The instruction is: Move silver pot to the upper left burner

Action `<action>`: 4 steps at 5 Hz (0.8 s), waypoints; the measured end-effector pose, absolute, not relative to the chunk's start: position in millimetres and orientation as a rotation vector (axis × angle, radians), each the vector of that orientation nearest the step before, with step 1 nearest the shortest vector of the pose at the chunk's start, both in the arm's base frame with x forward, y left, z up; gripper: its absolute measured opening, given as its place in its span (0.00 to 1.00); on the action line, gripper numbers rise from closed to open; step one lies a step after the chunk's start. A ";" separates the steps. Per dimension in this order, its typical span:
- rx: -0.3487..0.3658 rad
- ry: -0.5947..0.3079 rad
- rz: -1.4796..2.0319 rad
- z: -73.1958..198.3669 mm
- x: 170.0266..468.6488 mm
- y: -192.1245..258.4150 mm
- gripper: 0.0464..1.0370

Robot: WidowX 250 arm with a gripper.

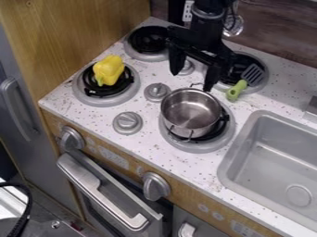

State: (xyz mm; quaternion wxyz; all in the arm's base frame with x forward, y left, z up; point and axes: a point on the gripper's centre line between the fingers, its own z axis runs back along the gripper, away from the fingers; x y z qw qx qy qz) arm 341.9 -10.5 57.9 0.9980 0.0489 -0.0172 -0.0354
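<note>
Where the stove front faces you, the oven handle (102, 194) runs below two large knobs (156, 186). Above them lies the front edge of the speckled counter (186, 166), with the gray sink (228, 159) set into its right part. Just left of the sink you have the silver pot (191, 111), upright on the lower right burner (198, 147), a bit off toward that burner's far left side, its wire handles pointing near and far. Two smaller gray knobs (127, 122) sit between it and the lower left burner (105, 100), where a yellow pepper (108, 70) rests near the counter's left edge. Beyond the pot, your gripper (193, 79) points down with its fingers spread apart and nothing held between them, one tip near the pot's far handle. To its right, the green-handled spatula (233, 90) lies across the upper right burner (263, 82). Farther back, by the counter's far left corner, is the upper left burner (147, 40). A metal utensil (232, 27) hangs at the back wall (278, 28).
</note>
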 end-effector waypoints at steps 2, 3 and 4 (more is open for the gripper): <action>0.086 -0.045 -0.115 58.7 340.8 -38.8 0.96; 0.085 -0.055 -0.070 45.2 345.9 -40.0 0.96; 0.065 0.037 -0.024 -2.2 341.4 -33.5 0.96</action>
